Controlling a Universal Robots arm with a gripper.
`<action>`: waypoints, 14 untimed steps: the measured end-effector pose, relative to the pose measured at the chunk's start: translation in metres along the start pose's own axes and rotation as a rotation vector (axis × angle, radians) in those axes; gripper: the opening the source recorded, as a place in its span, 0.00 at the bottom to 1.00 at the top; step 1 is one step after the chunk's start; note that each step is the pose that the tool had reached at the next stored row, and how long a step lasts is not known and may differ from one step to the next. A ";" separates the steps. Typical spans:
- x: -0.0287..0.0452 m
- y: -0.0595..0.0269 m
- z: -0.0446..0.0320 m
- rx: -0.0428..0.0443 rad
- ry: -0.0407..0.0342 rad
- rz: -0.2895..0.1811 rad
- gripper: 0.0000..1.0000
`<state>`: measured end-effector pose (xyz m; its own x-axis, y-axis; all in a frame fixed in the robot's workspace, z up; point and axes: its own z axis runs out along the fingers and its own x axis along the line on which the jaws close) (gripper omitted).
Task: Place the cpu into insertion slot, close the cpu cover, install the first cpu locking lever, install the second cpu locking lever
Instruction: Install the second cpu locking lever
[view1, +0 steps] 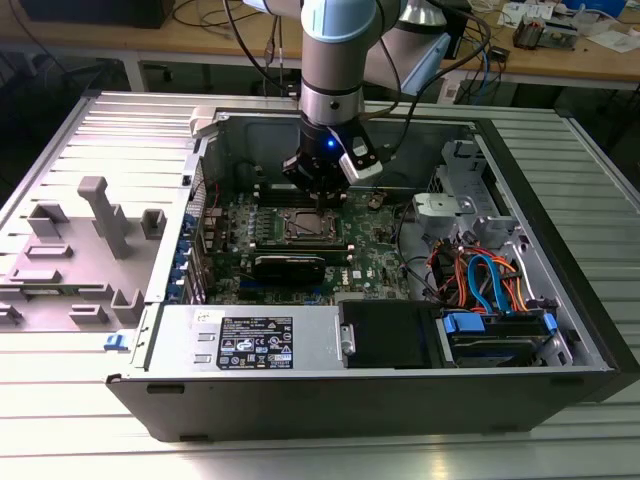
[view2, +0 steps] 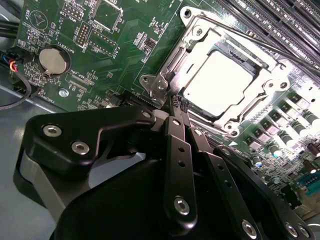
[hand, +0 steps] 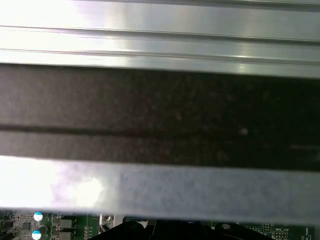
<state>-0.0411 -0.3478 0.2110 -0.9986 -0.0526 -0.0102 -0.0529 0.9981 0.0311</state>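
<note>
In the second wrist view the cpu (view2: 217, 77) lies flat in the insertion slot (view2: 165, 82), its bright silver top showing through the cut-out of the cpu cover (view2: 192, 40), which is down over it. A thin metal lever (view2: 270, 50) runs along one side of the socket. My gripper (view2: 177, 102) is shut, its two thin black fingers (view2: 180, 150) pressed together with the tips at the socket's corner. In the exterior view the gripper (view1: 318, 203) hangs just above the insertion slot (view1: 305, 226) inside the open computer case.
Long black memory slots (view2: 280, 20) border the socket, and a coin battery (view2: 54, 61) sits on the green board. A black card (view1: 290, 266), a power supply (view1: 255, 340), coloured cables (view1: 480, 275) and the case walls (view1: 200, 180) surround it. Grey fixtures (view1: 100, 215) stand at the exterior view's left.
</note>
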 end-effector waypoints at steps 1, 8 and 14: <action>0.0000 -0.0003 0.0000 0.0000 0.0000 0.000 0.11; 0.0001 -0.0016 -0.0001 0.0000 0.0000 0.000 0.11; 0.0002 -0.0043 -0.0002 -0.0001 0.0000 0.000 0.11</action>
<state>-0.0411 -0.3521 0.2110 -0.9986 -0.0527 -0.0102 -0.0530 0.9981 0.0311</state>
